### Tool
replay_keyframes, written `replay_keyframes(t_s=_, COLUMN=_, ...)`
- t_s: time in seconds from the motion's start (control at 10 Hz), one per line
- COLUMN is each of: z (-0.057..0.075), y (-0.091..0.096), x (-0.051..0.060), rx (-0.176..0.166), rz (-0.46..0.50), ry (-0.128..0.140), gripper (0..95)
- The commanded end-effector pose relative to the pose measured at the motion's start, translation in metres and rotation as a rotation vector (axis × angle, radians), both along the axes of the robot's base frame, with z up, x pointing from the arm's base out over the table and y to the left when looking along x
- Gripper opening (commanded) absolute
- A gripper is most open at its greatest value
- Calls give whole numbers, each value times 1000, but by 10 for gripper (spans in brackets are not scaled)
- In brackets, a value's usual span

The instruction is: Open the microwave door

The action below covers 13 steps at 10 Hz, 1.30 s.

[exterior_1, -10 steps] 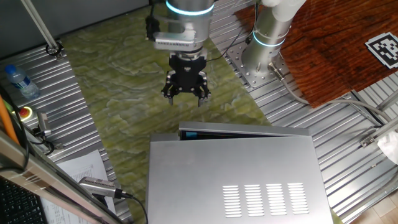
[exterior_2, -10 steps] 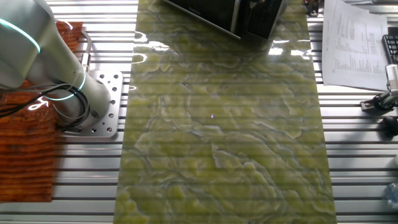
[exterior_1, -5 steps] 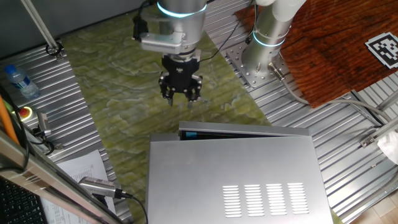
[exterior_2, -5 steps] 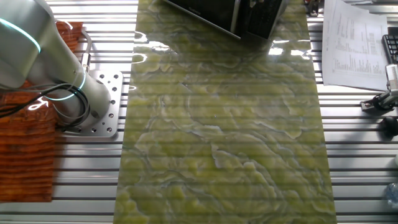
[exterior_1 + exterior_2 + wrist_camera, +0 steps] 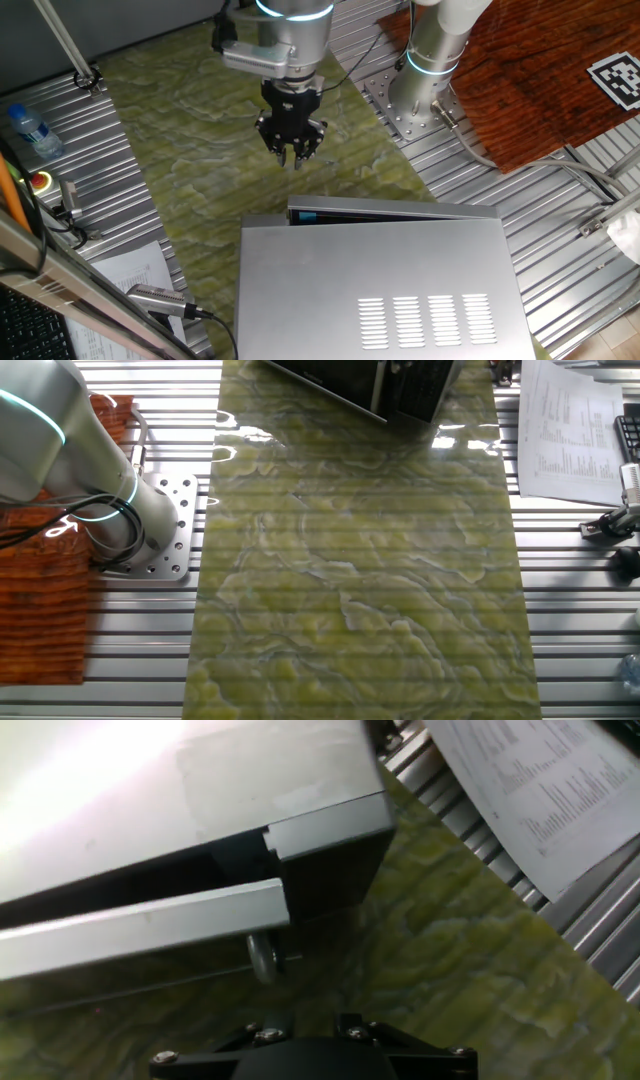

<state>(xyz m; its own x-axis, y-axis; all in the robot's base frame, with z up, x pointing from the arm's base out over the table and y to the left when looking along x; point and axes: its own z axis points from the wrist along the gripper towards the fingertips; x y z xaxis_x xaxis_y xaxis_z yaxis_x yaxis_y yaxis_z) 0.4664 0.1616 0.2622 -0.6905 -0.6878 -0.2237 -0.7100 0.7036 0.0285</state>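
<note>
- A green marbled mat (image 5: 190,110) covers the middle of a ribbed metal table (image 5: 100,170), with the arm's base bolted down beside one long edge of the mat.
- The microwave sits at the mat's near end in one fixed view, its flat vented top facing the camera; in the other fixed view only its dark front corner (image 5: 400,390) shows at the top edge.
- The microwave door (image 5: 390,211) runs along the microwave's front edge as a thin silver strip with a blue-dark inner face showing at its left end.
- In the hand view the door (image 5: 140,932) stands slightly apart from the microwave body, with a dark gap between them, so it looks cracked ajar rather than latched flush; it is far from swung open.
- The gripper (image 5: 291,150) hangs above the mat just in front of the microwave door's left end, apart from it and touching nothing.
- Its fingers look drawn close together with nothing between them; the hand view shows only the gripper's dark body, not the fingertips.
- My judgement: the task is barely begun. What remains is to reach the free end of the door beside the microwave, catch its edge, and swing it out wide.
- Printed papers (image 5: 130,270) lie on the table to the microwave's left.
</note>
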Motion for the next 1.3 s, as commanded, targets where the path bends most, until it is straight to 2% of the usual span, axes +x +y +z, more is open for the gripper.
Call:
replay_keyframes(t_s=0.1, z=0, y=-1, x=0, rx=-1, rz=-38, ry=13, gripper=0)
replay_keyframes(t_s=0.3, z=-2, y=-4, x=3, rx=-10, rz=-34, ry=21, gripper=0)
replay_keyframes(t_s=0.4, z=-3, y=-9, x=4, rx=-23, rz=-41, ry=22, gripper=190)
replay_keyframes(t_s=0.6, z=-3, y=-24, x=6, rx=-62, rz=-98, ry=27, gripper=190)
replay_keyframes(t_s=0.8, z=-5, y=-45, x=9, rx=-85, rz=-201, ry=36, gripper=190)
replay_keyframes(t_s=1.0, z=-4, y=-66, x=6, rx=-175, rz=-331, ry=33, gripper=190)
replay_keyframes(t_s=1.1, z=-5, y=-73, x=6, rx=-179, rz=-382, ry=36, gripper=0)
replay_keyframes(t_s=1.3, z=-6, y=-83, x=5, rx=-171, rz=-432, ry=39, gripper=0)
